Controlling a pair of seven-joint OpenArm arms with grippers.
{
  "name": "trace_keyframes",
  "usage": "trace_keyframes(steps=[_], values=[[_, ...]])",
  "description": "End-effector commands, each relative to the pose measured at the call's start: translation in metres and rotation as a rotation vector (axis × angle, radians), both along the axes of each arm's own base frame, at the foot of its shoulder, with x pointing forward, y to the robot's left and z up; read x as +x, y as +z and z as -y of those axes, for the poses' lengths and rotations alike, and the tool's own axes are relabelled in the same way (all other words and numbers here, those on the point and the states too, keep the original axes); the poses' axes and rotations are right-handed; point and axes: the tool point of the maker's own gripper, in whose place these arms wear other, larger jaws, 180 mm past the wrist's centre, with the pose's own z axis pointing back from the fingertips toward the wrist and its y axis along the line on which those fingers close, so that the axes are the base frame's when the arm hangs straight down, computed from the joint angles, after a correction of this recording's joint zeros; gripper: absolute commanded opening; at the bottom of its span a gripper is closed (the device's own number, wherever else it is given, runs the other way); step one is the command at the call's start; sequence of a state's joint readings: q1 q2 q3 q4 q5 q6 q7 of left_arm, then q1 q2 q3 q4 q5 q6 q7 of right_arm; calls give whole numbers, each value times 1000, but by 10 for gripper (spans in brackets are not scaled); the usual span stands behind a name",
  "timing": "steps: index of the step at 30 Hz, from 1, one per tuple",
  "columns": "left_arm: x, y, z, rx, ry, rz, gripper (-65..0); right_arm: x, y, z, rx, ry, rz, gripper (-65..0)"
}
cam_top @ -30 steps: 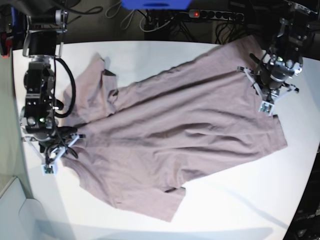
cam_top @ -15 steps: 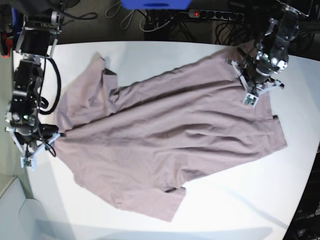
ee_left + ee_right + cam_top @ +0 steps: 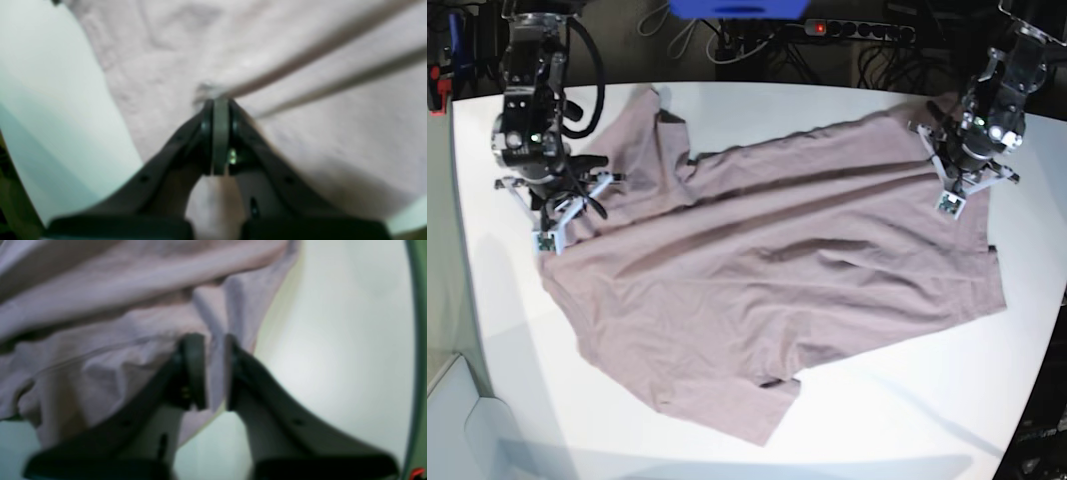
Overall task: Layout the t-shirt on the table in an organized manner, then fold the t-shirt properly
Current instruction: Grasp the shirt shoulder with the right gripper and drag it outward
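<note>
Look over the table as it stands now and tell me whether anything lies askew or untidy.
Yes. The t-shirt lies slanted across the table, creased in long diagonal ridges, with one sleeve bunched near the top. One end is pinched by the left gripper, and the right gripper is closing on the other, so it is not yet laid flat.

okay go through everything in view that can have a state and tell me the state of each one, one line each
t-shirt: spread across the table, wrinkled, not folded, pinched at one edge.
left gripper: shut on the t-shirt, cloth pulled into taut ridges.
right gripper: closing on the t-shirt, a fold of cloth between its fingers.
table: partly covered by the t-shirt.
power strip: red switch light glowing.
</note>
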State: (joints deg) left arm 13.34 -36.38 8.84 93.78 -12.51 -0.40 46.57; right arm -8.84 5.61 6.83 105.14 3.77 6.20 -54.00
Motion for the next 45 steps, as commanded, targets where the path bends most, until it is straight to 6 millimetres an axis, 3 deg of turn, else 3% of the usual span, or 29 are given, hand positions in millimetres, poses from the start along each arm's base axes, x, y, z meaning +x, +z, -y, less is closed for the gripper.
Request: trace_keyframes(steps=[1, 4, 9, 15, 20, 30, 36, 43, 45], values=[[11, 15, -1, 9, -21, 47, -648, 6, 9, -2, 0, 3, 43, -650], [12, 29, 16, -14, -55, 72, -648, -3, 2, -5, 8, 5, 18, -650], [-11, 33, 35, -36, -88, 29, -648, -9, -9, -6, 18, 2, -15, -650], [-48, 4, 20, -6, -63, -85, -648, -21, -45, 1, 22, -15, -120, -650], [-52, 0, 15, 4, -55, -103, -648, -24, -57, 18, -13, -15, -116, -650], [-56, -4, 15, 2, -51, -114, -648, -25, -37, 92, -98, -150, -74, -650], [-56, -1, 19, -4, -61, -109, -648, -23, -33, 95, -106, -154, -62, -650], [-59, 17, 39, -36, -108, -77, -648, -9, 14, 80, -121, -126, 71, -650], [-58, 23, 32, -24, -103, -64, -648, -9, 27, 74, -120, -122, 91, -650]])
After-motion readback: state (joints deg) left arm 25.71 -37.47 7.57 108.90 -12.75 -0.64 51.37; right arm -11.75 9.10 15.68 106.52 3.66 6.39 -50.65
